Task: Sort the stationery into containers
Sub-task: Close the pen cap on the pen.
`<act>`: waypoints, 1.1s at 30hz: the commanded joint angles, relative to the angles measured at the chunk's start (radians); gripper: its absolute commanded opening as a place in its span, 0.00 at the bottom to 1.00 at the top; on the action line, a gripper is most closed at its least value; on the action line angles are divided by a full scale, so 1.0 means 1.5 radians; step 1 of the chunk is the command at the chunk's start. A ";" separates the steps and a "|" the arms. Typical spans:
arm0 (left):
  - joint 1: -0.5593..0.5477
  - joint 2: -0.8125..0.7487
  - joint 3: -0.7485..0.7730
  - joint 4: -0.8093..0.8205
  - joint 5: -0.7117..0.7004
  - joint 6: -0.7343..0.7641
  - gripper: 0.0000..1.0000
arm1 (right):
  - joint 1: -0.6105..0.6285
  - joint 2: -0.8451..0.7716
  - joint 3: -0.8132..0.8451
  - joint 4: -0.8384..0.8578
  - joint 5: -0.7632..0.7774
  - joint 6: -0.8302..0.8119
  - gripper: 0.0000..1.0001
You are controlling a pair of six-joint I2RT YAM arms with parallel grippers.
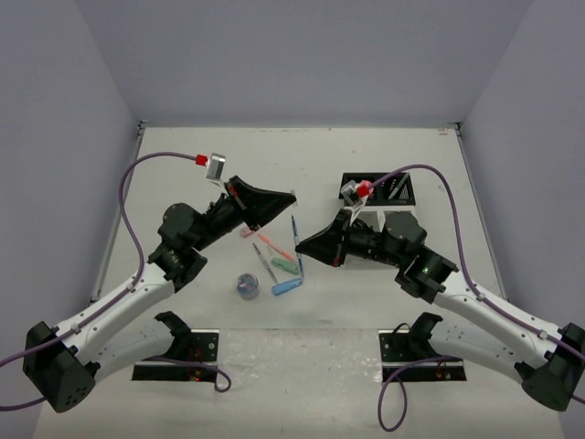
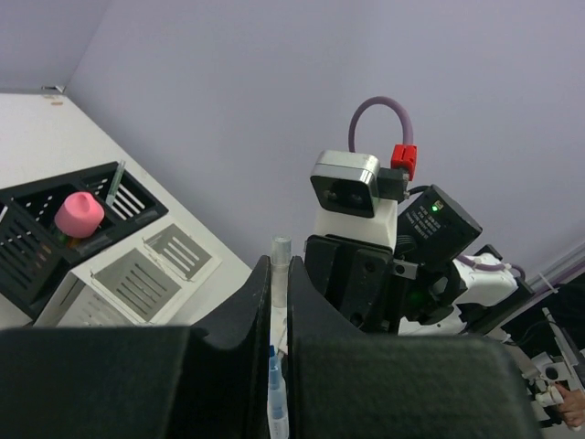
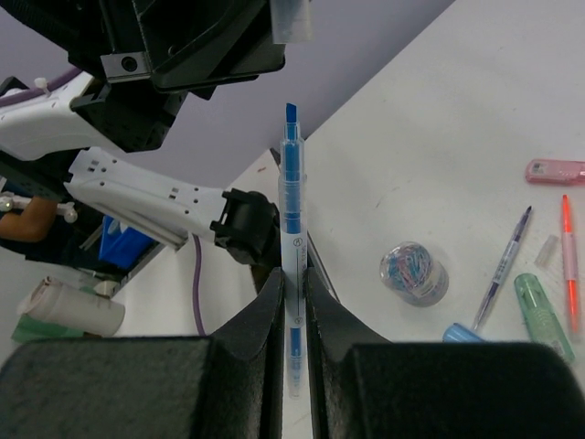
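My right gripper [image 3: 292, 274] [image 1: 303, 245] is shut on an uncapped blue-and-white pen [image 3: 291, 197] [image 1: 296, 240], whose blue tip points at a clear cap [image 2: 280, 261]. My left gripper [image 2: 280, 274] [image 1: 285, 201] is shut on that cap, a short way from the tip. On the table below lie a pink capsule [image 3: 555, 171], an orange pen [image 3: 569, 265], a purple pen [image 3: 503, 265], a mint capsule [image 3: 539, 315], a blue capsule [image 1: 287, 286] and a jar of paper clips [image 3: 414, 273] [image 1: 248, 286]. The black container [image 2: 37, 229] [image 1: 379, 190] holds a pink piece [image 2: 79, 215]. The white container [image 2: 137, 274] stands beside it.
Both arms meet over the middle of the table, above the loose stationery. Purple cables [image 1: 146, 165] loop from each wrist. Two black mounts [image 1: 178, 347] sit at the near edge. Grey walls close in the table on three sides.
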 commanded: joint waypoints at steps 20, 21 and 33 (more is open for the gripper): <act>-0.002 0.011 -0.018 0.068 0.036 -0.019 0.00 | 0.003 -0.017 0.056 -0.016 0.072 -0.008 0.00; -0.001 0.013 -0.018 0.069 0.038 -0.019 0.00 | 0.003 -0.017 0.058 -0.016 0.072 -0.008 0.00; -0.002 0.018 -0.025 0.071 0.052 -0.012 0.00 | 0.003 -0.020 0.083 -0.029 0.100 -0.012 0.00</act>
